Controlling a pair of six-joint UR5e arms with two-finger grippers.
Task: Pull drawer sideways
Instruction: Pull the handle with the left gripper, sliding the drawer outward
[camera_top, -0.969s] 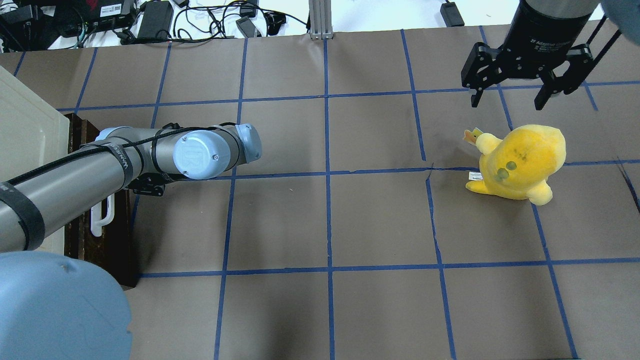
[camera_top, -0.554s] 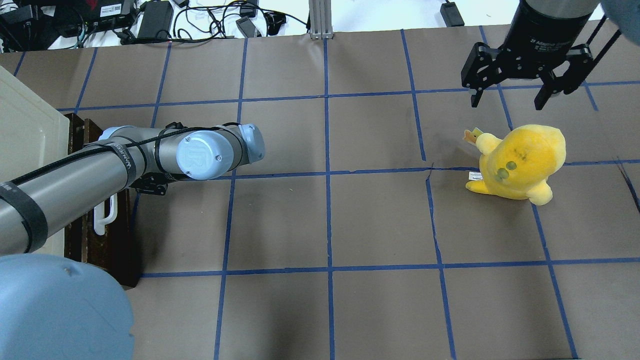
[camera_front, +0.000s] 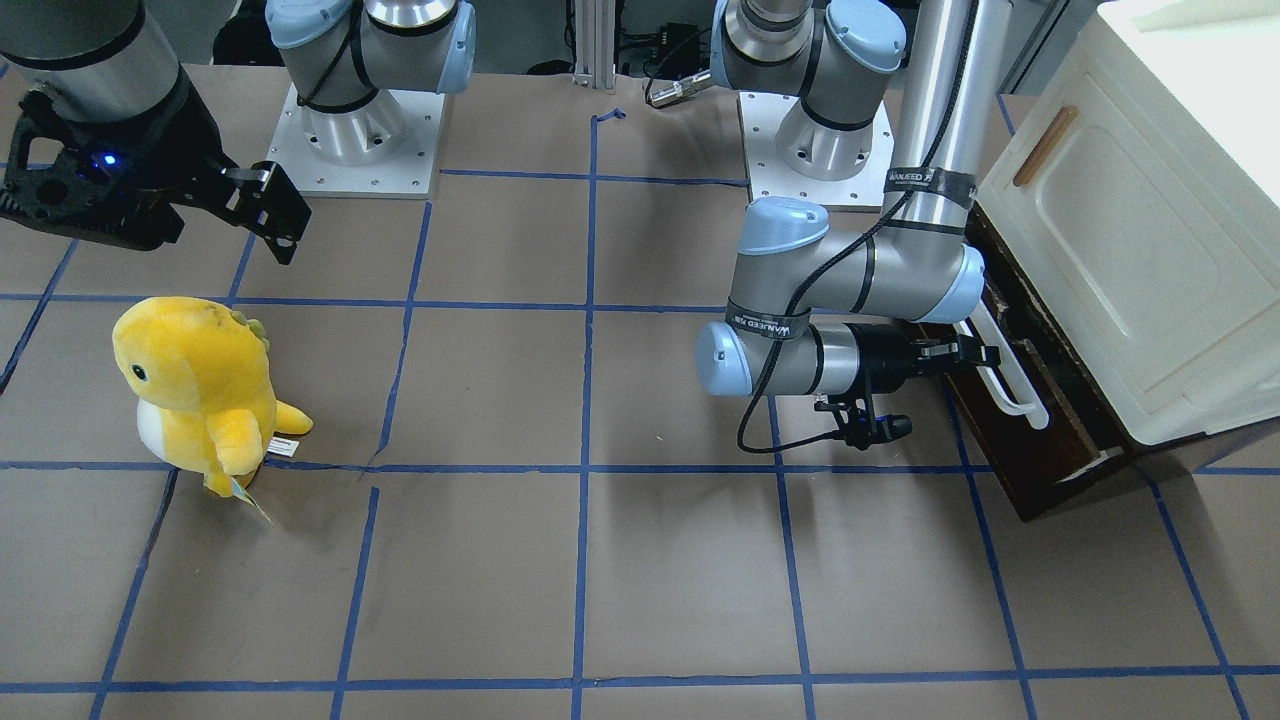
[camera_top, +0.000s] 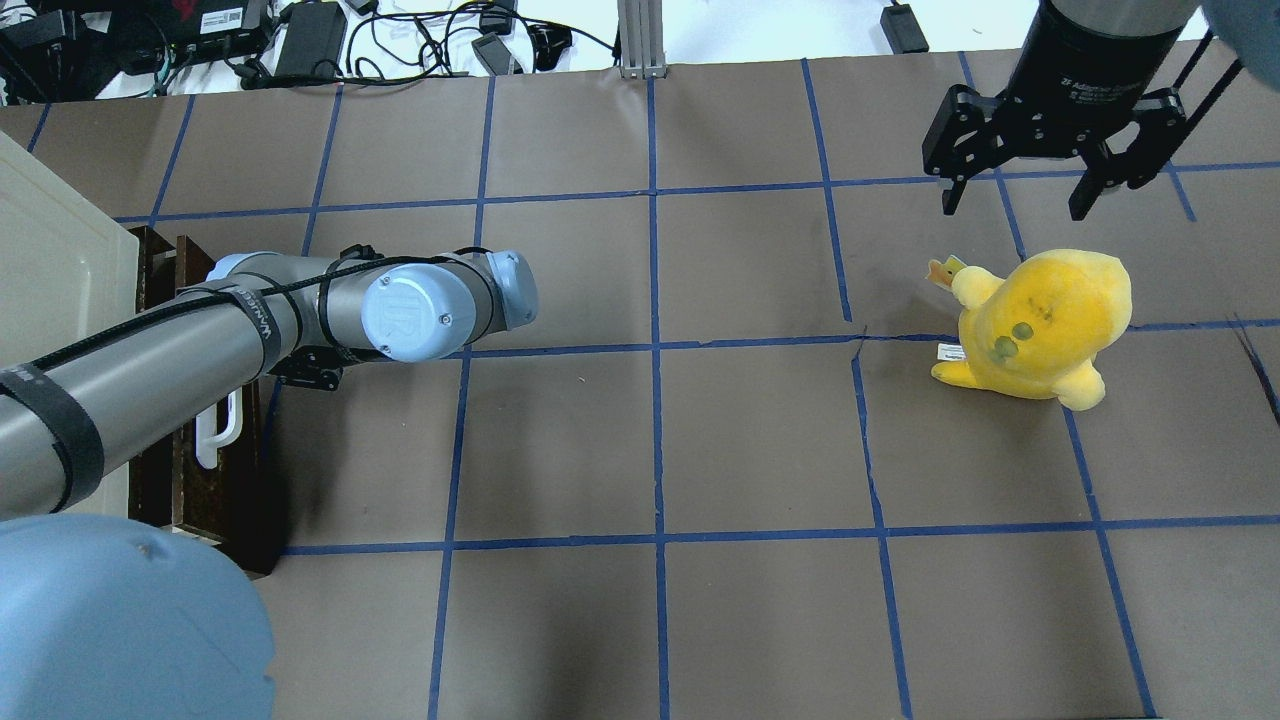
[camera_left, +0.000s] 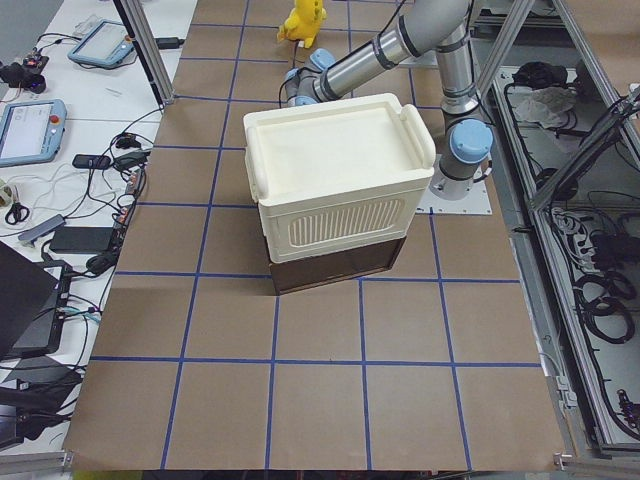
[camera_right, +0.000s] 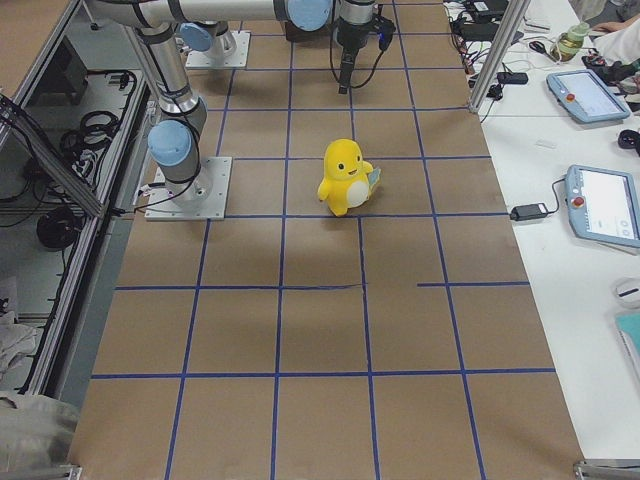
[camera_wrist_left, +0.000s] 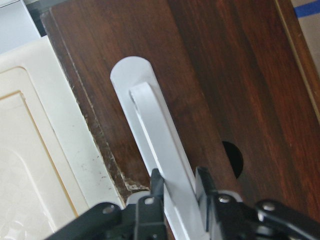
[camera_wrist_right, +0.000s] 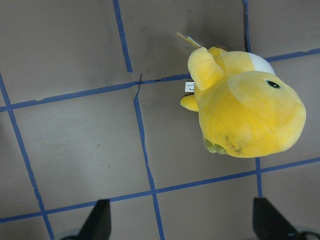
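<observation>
The drawer (camera_front: 1015, 450) has a dark brown front and a long white bar handle (camera_front: 1008, 380). It sits under the cream-white cabinet (camera_front: 1130, 230) and stands slightly out from it. My left gripper (camera_front: 975, 352) is shut on the handle. In the left wrist view the fingers (camera_wrist_left: 156, 186) clamp the white bar (camera_wrist_left: 160, 145) from both sides against the brown front (camera_wrist_left: 210, 75). In the overhead view the drawer front (camera_top: 205, 490) and handle (camera_top: 215, 435) show below my left arm. My right gripper (camera_top: 1015, 200) is open and empty, hovering at the far right.
A yellow plush toy (camera_top: 1045, 320) stands on the table under my right gripper and also shows in the right wrist view (camera_wrist_right: 245, 110). The brown table (camera_top: 650, 450) carries a blue tape grid. Cables and power bricks (camera_top: 310, 40) lie beyond the far edge.
My left arm has moved a little to the right in the overhead view with the handle in its grip. The drawer front has slid out from the cabinet. The right arm is still.
</observation>
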